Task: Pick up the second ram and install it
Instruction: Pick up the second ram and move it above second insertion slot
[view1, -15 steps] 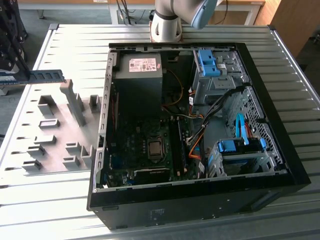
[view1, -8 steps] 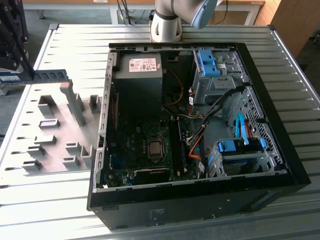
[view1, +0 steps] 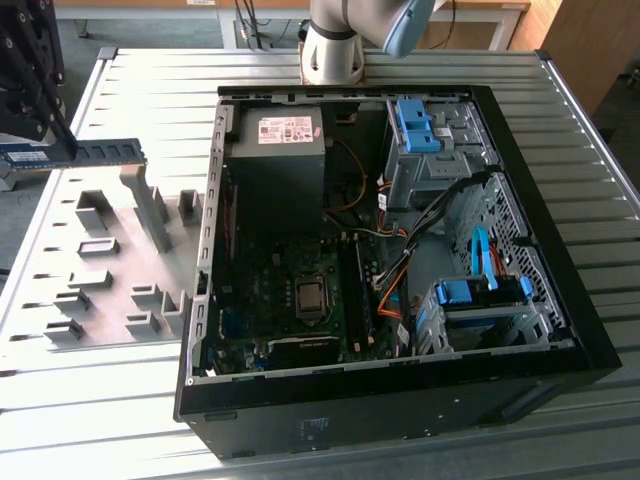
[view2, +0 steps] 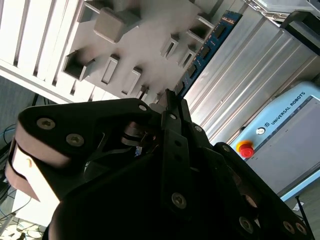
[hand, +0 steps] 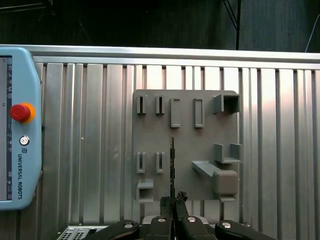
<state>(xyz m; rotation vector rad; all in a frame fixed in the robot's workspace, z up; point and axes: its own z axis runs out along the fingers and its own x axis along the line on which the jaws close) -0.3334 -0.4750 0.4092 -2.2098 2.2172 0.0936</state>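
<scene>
The second ram (view1: 100, 153) is a thin blue-green stick with black chips. It hangs level above the grey holder plate (view1: 110, 270), at the exterior view's left. My gripper (view1: 58, 143) is shut on the middle of it. In the first wrist view the ram (hand: 172, 160) shows edge-on, sticking out from between the fingertips (hand: 166, 202) over the holder plate (hand: 185, 137). In the second wrist view the ram (view2: 206, 47) reaches out past my gripper (view2: 172, 105), clear of the plate's blocks.
An open computer case (view1: 560, 330) lies to the exterior view's right, with the motherboard (view1: 290, 300), long memory slots (view1: 355, 290), a power supply (view1: 280, 150) and blue drive-bay latches (view1: 415, 125). The arm's base (view1: 335, 45) stands behind it. A teach pendant (hand: 17, 130) lies beside the plate.
</scene>
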